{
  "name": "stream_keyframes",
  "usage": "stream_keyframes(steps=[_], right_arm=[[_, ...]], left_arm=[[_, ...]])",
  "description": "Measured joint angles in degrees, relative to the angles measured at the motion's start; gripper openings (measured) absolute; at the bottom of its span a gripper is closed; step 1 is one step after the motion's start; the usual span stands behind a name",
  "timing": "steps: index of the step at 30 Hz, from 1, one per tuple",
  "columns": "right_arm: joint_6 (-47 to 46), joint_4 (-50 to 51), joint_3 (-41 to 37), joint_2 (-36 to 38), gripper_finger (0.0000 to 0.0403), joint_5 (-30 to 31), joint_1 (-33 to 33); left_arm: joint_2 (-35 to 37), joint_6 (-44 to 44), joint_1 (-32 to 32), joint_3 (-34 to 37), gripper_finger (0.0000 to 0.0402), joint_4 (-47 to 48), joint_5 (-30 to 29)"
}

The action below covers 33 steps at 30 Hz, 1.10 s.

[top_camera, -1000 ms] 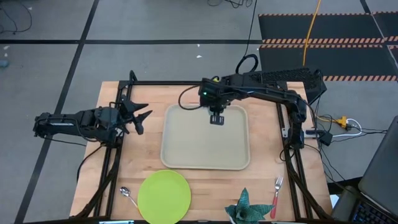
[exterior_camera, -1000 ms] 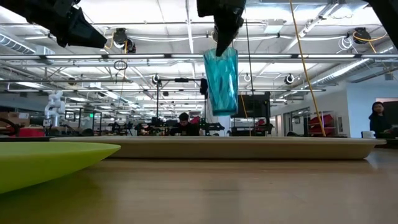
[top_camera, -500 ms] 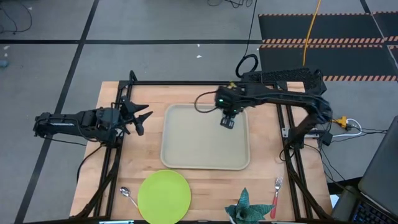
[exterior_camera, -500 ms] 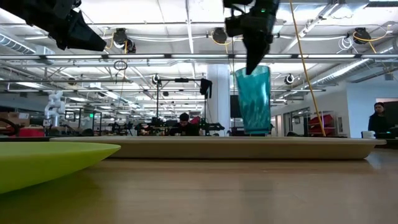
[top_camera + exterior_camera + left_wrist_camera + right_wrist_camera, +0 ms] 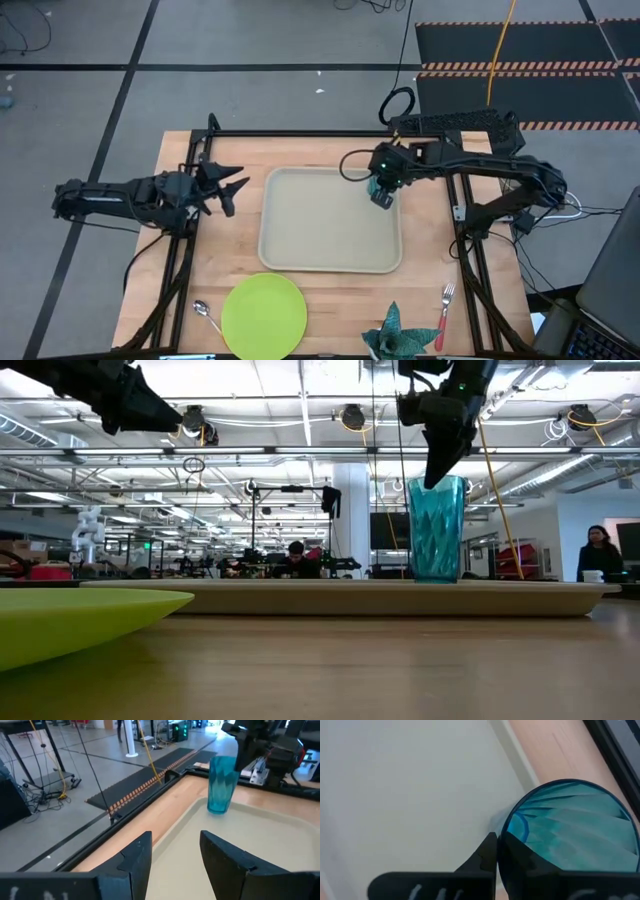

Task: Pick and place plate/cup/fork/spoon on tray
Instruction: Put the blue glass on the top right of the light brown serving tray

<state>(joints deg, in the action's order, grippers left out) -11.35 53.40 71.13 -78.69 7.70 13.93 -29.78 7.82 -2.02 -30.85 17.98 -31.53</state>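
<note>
The teal-green cup (image 5: pixel 437 528) stands upright in the beige tray (image 5: pixel 300 240), near its far right corner; it also shows in the left wrist view (image 5: pixel 222 785). My right gripper (image 5: pixel 381 190) is shut on the cup's rim from above. My left gripper (image 5: pixel 225 190) is open and empty, raised over the table left of the tray. The lime-green plate (image 5: pixel 264 314) lies at the near edge. The spoon (image 5: pixel 205 315) lies left of the plate. The fork (image 5: pixel 443 315) lies near the near right corner. My right gripper pinches the cup's rim (image 5: pixel 504 836), one finger inside the cup and one outside (image 5: pixel 487 851). The fingers (image 5: pixel 440 455) come from above, pointing down. The cup stays upright, its base down at the tray floor (image 5: pixel 217 811); I cannot tell if it quite rests there.
A spiky teal leafy object (image 5: pixel 392 335) sits at the near edge between plate and fork. The tray's middle and left part (image 5: pixel 290 215) hold nothing. Black frame rails run along the table's left, right and far sides. People show in the room beyond.
My right gripper has carried the cup toward the table's right edge and down. The cup hung clear above the tray's middle, slightly tilted. Now it stands upright at tray level near the far right corner. The gripper stays shut on the rim.
</note>
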Motion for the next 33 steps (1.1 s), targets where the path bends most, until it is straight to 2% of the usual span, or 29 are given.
stream_keyframes(steps=[8, 18, 33], right_arm=[[0.78, -3.2, -0.02, -0.92, 0.0, -0.31, 2.33], [0.15, -2.9, -0.02, -0.94, 0.0003, -3.41, 4.46], [-0.97, -3.29, -0.02, -0.94, 0.0095, -3.34, 4.52]], left_arm=[[-4.02, -1.65, 0.0, 0.02, 0.017, -2.01, 0.07], [-3.98, -1.63, 0.0, 0.02, 0.017, -1.88, 0.09], [-3.98, -1.34, 0.0, 0.02, 0.017, -1.79, 0.09]])
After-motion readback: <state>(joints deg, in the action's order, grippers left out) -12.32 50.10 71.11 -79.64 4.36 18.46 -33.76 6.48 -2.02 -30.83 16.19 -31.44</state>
